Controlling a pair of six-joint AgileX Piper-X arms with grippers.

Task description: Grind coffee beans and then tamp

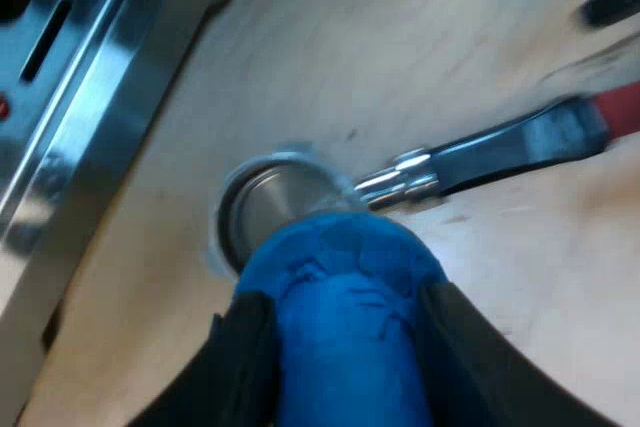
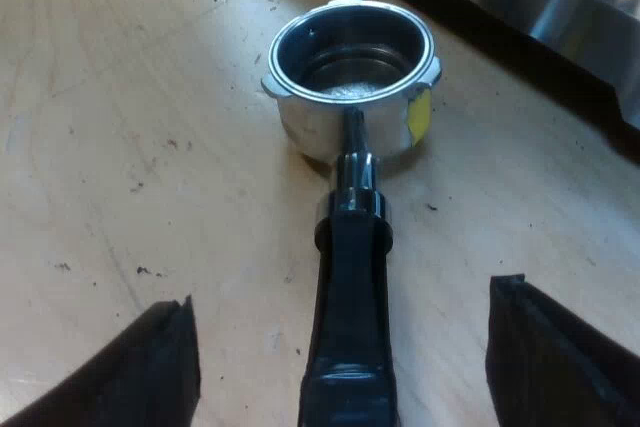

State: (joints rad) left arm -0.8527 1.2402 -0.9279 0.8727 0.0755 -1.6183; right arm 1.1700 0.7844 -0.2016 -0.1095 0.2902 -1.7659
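Black fingers [image 1: 245, 347] of my left gripper [image 1: 345, 312] are clamped on either side of the blue tamper [image 1: 345, 277], which hangs just above the table [image 1: 400, 37], over the near rim of the holder [image 1: 265, 197]. The tamper's blue skin looks soft and grippy, with creases in it, so I judge it will sit firm in the claw, though its body is probably heavy and stiff. My right gripper [image 2: 345, 307] stands wide, one finger on each side of the dark handle [image 2: 350, 337] and touching nothing. The holder lies loose on the wood with its basket [image 2: 350, 57] mouth up, beyond the handle's metal collar. A yellow sticker [image 2: 420, 117] sits on the basket's outer wall. Inside I see bare metal and no dark grounds, so the grinding looks not yet done. I judge the holder heavy at the cup end and slick on its polished steel, so the place to take it is the handle's thick dark part, where the fingers already flank it. Farther off, the handle runs out to its red end [image 1: 622, 107]. Farthest of all is the steel front of the espresso machine [image 1: 90, 97], near the basket but apart from it
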